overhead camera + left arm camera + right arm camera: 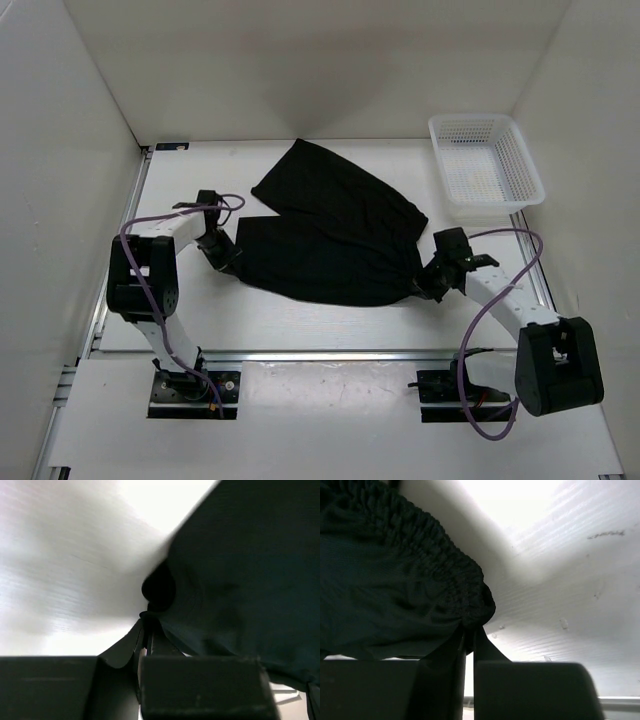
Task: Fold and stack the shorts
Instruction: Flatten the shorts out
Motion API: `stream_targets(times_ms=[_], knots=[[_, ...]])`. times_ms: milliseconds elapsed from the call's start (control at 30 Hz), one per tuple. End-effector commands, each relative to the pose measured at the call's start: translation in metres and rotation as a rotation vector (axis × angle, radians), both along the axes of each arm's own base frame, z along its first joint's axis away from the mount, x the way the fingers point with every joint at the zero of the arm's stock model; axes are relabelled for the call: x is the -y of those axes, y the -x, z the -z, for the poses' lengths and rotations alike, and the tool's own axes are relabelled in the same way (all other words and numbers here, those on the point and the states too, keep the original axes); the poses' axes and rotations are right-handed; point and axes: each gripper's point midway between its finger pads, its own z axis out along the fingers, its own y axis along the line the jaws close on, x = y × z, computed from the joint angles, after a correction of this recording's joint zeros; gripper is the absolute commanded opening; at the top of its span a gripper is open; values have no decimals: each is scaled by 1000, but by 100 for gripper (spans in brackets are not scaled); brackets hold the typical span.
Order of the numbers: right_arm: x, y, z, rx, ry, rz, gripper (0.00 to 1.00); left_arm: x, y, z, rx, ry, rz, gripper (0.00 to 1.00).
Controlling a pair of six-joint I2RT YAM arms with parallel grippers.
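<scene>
Jaws on your left arm (pixel 170 235) are pinched shut on a fold of the shorts (pixel 330 235). In the left wrist view the two dark fingers (pixel 120 655) meet at the lower centre of the frame with black cloth caught between them. From there the fabric fans out across the right half of that view.

Your right jaws are likewise closed on the shorts. In the right wrist view they nip the gathered, ribbed waistband just left of the frame's centre. The rest of the cloth fills the left side, and bare white worktop (pixel 580 580) shows to the right.

From the top view you can see the shorts spread over the middle of the worktop. One leg reaches toward the upper centre of the frame and the other toward the left. Your left jaws hold the left edge of the lower leg, and your right jaws, on the right arm (pixel 495 290), hold the right-hand end. Whether the cloth is lifted off the surface at either pinch you cannot tell.

A white mesh basket (pixel 485 165) stands in the upper right of the frame, apart from the shorts. A purple cable (pixel 505 245) loops off each arm.
</scene>
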Motion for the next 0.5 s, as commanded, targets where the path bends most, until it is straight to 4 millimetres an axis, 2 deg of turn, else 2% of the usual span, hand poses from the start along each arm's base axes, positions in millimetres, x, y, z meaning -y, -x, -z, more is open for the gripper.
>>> stream_targets(times_ms=[0,67,100,133,200,300,333,400,433,467], knots=[[12,-40,-44,133,96,-20,1,5,-35,-43,146,18,12,10],[21,-48,-66,193,158,-47,1,2,-43,-66,193,20,4,10],[26,-52,-80,218,192,-44,1,3,-51,-88,251,24,4,10],[28,-52,-88,240,203,-50,1,1,-47,-95,247,12,1,10],[31,-42,-90,229,216,-70,1,0,-43,-111,279,14,1,10],[34,-23,-74,180,217,-81,1,5,-23,-106,263,19,20,10],[37,-8,-57,138,217,-71,1,5,-6,-89,209,9,15,10],[40,8,-38,86,210,-41,1,6,2,-70,188,-1,12,10],[43,21,-22,37,216,-35,14,7,14,-52,135,7,15,25],[41,26,-17,20,203,-43,27,8,17,-45,112,16,17,35]])
